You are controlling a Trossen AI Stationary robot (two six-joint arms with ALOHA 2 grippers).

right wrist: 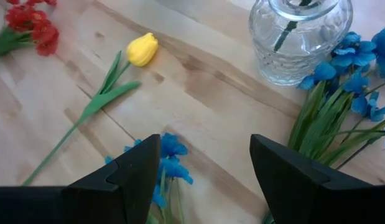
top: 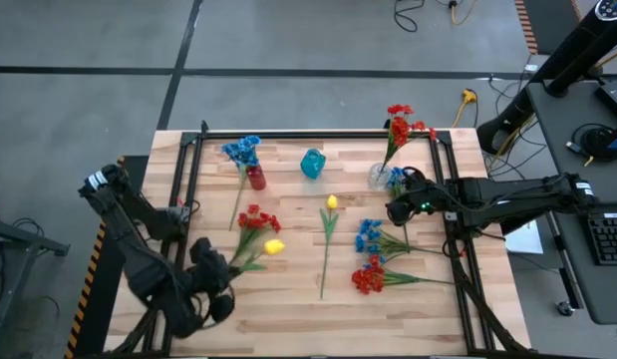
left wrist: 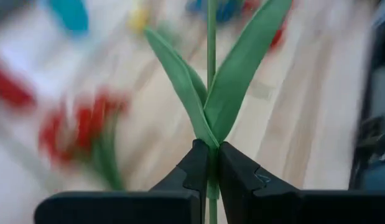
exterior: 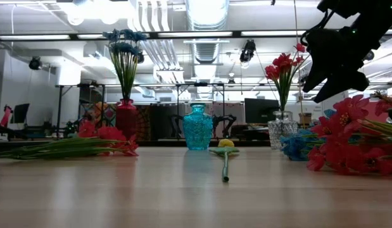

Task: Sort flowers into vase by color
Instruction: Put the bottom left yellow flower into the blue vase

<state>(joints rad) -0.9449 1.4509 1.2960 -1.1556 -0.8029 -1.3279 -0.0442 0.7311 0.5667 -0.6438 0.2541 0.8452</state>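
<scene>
- Vases, three, along the far edge of the tabletop [top: 288, 309]: small red vase [top: 256, 179] holding a blue spray [top: 242, 151]; faceted turquoise glass vase [top: 312, 164] with nothing showing in it; ribbed clear glass vase [top: 379, 176] holding a red spray [top: 399, 124].
- Loose flowers lying on the wood: one yellow tulip-like bloom, mid-table [top: 331, 202] with a long thin green stem; a red spray [top: 256, 219] on the left; a blue spray [top: 369, 235] and another red spray [top: 369, 275] on the right; more blue blooms [right wrist: 360, 74] lie against the clear vase.
- Left pincer [left wrist: 208, 163], at the near left of the tabletop: pressed together on a thin green stem just below two smooth pointed leaves [left wrist: 232, 81]; the stem runs toward another yellow bloom.
- Right pincer [right wrist: 204, 165]: spread, nothing between the fingers, hanging above the blue spray near the clear vase.
- Surface: pale planked wood, dark metal frame round the edges.
- Room: grey floor, cables; ceiling strip lights and ducts, desks with monitors behind.
</scene>
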